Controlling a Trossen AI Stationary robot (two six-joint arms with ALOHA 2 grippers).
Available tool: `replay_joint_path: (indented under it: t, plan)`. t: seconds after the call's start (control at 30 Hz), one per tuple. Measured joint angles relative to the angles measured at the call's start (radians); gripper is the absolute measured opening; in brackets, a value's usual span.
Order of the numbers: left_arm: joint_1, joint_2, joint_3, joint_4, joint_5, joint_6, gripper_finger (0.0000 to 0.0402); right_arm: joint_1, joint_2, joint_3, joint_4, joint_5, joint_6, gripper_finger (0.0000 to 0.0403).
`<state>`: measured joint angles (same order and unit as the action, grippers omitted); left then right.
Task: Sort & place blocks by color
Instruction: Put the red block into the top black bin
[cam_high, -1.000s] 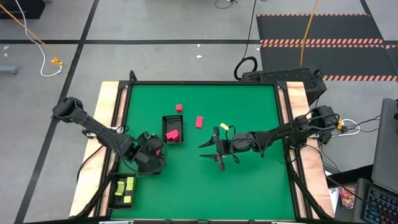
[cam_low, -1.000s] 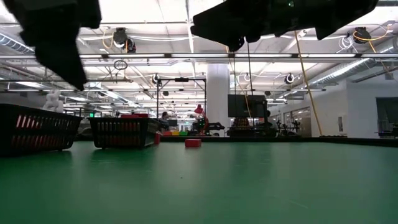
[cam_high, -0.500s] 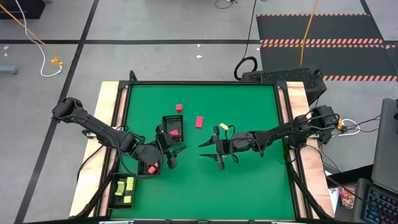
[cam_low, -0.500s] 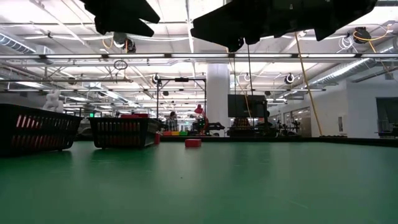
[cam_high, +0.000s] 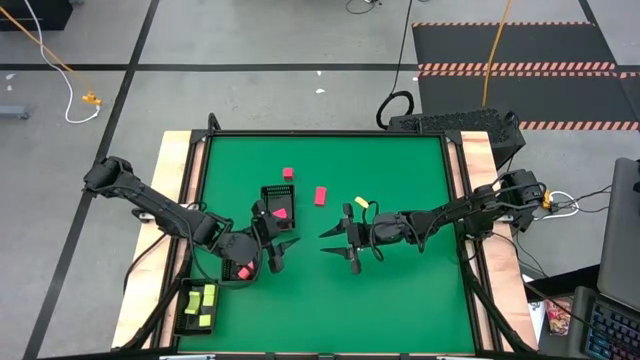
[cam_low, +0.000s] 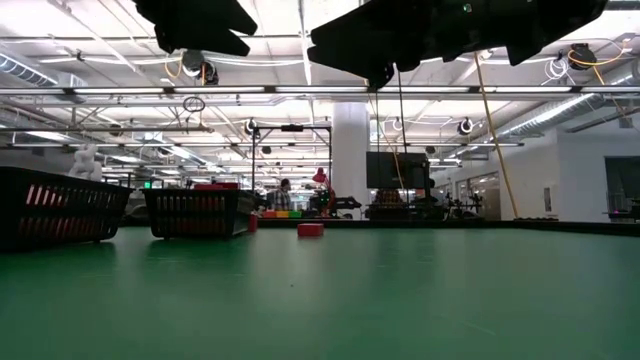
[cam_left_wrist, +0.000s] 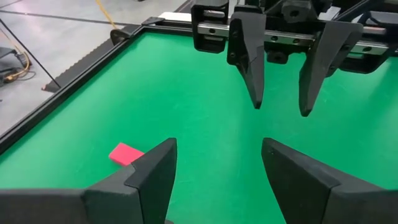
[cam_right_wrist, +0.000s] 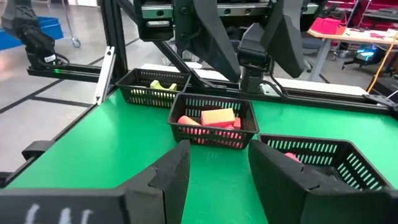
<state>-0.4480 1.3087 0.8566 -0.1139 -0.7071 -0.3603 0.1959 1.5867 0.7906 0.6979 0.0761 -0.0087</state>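
Black mesh walls hide much of the blocks already sorted, so only partial counts can be read. Three trays show from above: one (cam_high: 279, 204) near the table's middle with magenta-red pieces, one (cam_high: 240, 270) mostly under the left arm with a salmon pink block (cam_high: 242, 272) peeking out, and one (cam_high: 199, 306) at the near-left corner holding about three yellow blocks (cam_high: 208, 296). Three blocks lie loose on the green mat (cam_high: 400, 300): a magenta-red cube (cam_high: 288, 173), a magenta-red bar (cam_high: 321, 195), and a small yellow piece (cam_high: 361, 203) just beside the right arm. Both grippers hover mid-table, facing each other. The left gripper (cam_high: 278, 252) has its fingers spread and empty, as does the right gripper (cam_high: 342, 244). In the low view both arms are cut off at the top edge.
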Motion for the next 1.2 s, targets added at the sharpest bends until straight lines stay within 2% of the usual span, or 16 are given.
replay_joint_path:
  t: [0.8,1.07,1.13,1.2]
  plan:
    - [0.009,0.0,0.0,0.015,0.0,-0.042,0.0237,0.0,0.0,0.0,-0.007,0.005,0.007,0.016]
    - [0.009,0.0,-0.001,0.015,-0.004,-0.06,0.0237,-0.02,0.0,0.0,-0.037,0.007,0.067,0.016]
    - [0.011,0.0,-0.001,0.015,-0.029,-0.075,0.0237,-0.028,0.0,0.0,-0.05,0.038,0.1,0.016]
    - [0.019,0.0,-0.001,0.014,-0.063,-0.103,0.0237,-0.033,0.0,0.0,-0.074,0.113,0.141,0.016]
